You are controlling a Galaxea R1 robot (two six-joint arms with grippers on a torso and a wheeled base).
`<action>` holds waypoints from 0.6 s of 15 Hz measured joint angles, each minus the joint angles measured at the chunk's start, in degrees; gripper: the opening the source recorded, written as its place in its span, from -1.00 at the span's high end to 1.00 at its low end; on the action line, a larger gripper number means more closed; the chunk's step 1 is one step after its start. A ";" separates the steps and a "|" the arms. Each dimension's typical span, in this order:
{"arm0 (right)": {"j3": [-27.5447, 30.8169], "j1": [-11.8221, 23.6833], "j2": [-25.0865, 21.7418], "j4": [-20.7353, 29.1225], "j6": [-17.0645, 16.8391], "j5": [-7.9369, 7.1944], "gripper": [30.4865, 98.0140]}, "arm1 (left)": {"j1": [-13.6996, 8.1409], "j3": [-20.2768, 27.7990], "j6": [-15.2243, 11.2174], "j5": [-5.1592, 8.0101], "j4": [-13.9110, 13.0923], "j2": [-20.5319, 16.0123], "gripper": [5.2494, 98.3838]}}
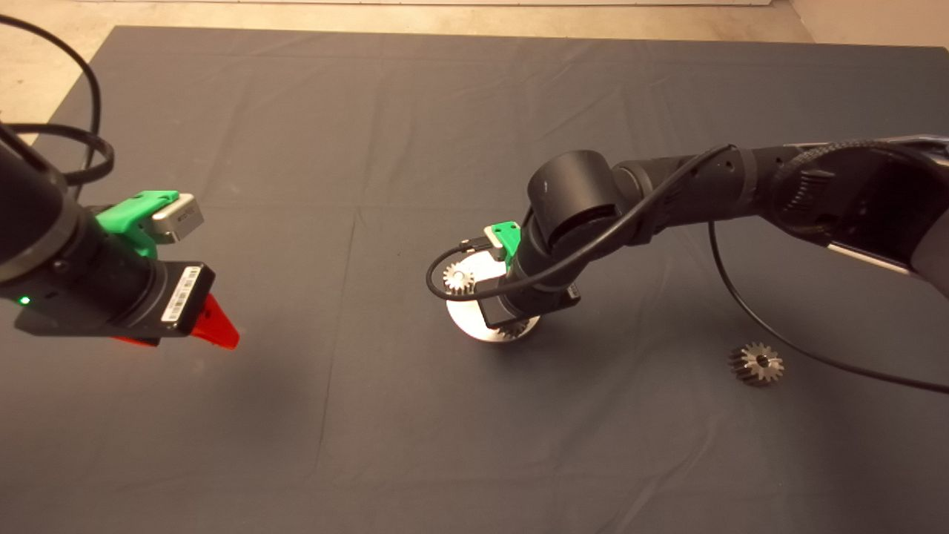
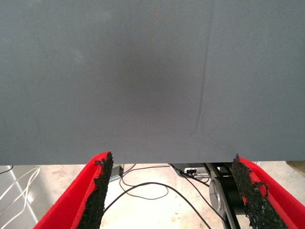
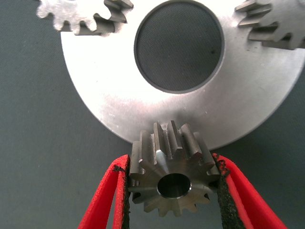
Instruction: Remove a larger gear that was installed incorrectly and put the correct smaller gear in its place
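The right gripper point(image 3: 171, 191) is clamping the smaller gear point(image 3: 170, 174) between its pads, holding it at the rim of the silver ring plate point(image 3: 119, 109), at about 6 o'clock of the plate's centre hole. Two pale gears point(image 3: 86, 16) are sitting on the plate. The larger gear point(image 1: 756, 363) is lying on the mat point(image 1: 296, 148) at 4 o'clock from the plate, well apart. The left gripper point(image 2: 174, 191) is hanging spread wide, holding nothing, at 9 o'clock.

The right arm point(image 1: 593, 215) hides most of the silver disc point(image 1: 463, 322) and the right gripper beneath it in the head view. In the right wrist view, two pale gears point(image 3: 86, 16) at 11 and 1 o'clock are cropped.
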 measured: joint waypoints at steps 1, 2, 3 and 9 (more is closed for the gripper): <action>0.13 0.01 0.00 -0.24 0.05 0.15 0.84 | -0.01 0.00 0.02 0.00 0.09 0.05 -0.25; 0.25 0.01 -0.09 -0.26 0.05 0.20 0.84 | -0.01 0.02 0.00 -0.13 0.04 0.15 -0.25; 0.44 0.01 -0.24 -0.27 0.05 0.30 0.84 | 0.00 0.02 0.00 -0.13 0.06 0.13 -0.25; 0.52 0.01 -0.34 -0.30 0.03 0.39 0.84 | -0.01 0.02 0.00 -0.05 0.06 0.02 -0.25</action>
